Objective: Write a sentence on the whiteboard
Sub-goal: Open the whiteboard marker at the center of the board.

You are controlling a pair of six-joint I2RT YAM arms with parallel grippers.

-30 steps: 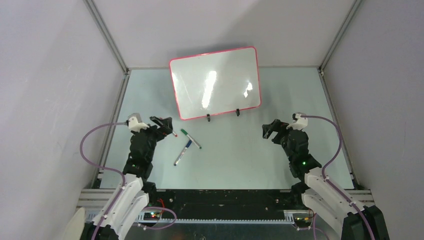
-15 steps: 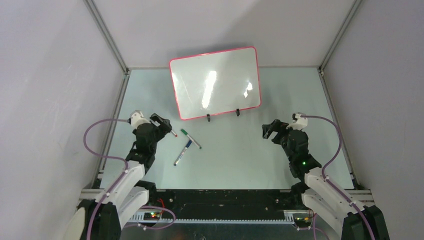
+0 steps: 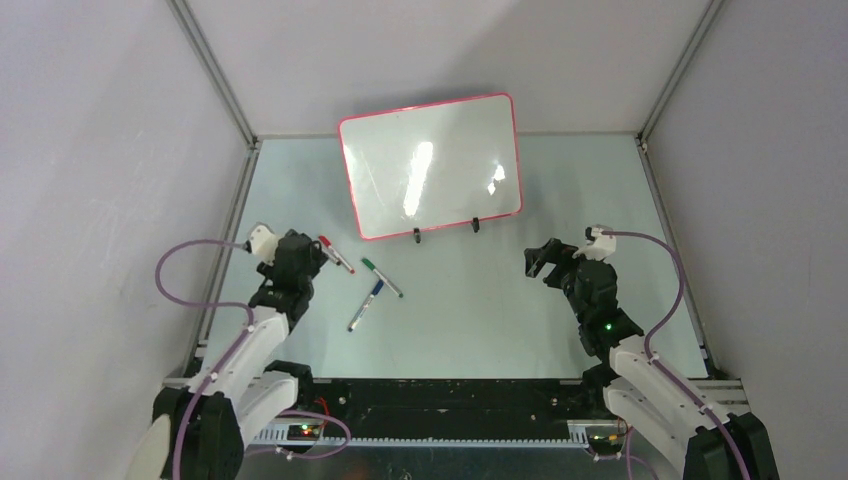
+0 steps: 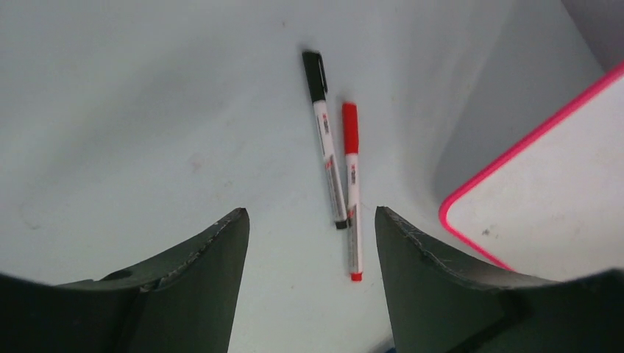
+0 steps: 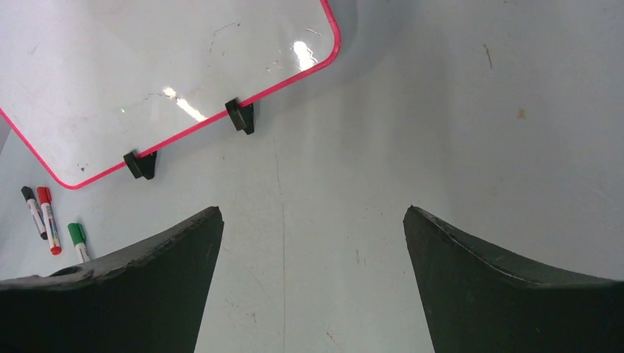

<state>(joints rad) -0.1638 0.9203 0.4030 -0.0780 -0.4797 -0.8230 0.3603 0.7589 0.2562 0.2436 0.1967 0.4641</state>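
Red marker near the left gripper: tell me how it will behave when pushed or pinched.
The red marker is a slim round barrel lying flat on the smooth table, so a sideways push would probably roll it. It lies right beside the black marker, so a nudge may shift both. It looks rigid and light, likely easy to lift.

The pale green bench (image 3: 480,310) carries the whiteboard (image 3: 430,165), propped on two black clip feet (image 3: 416,236) towards the far edge. Four pens lie nearer the left edge: a black marker (image 4: 324,158) and a red marker (image 4: 352,191) side by side, and a green marker (image 3: 381,277) and a blue marker (image 3: 366,305) close together towards the middle.
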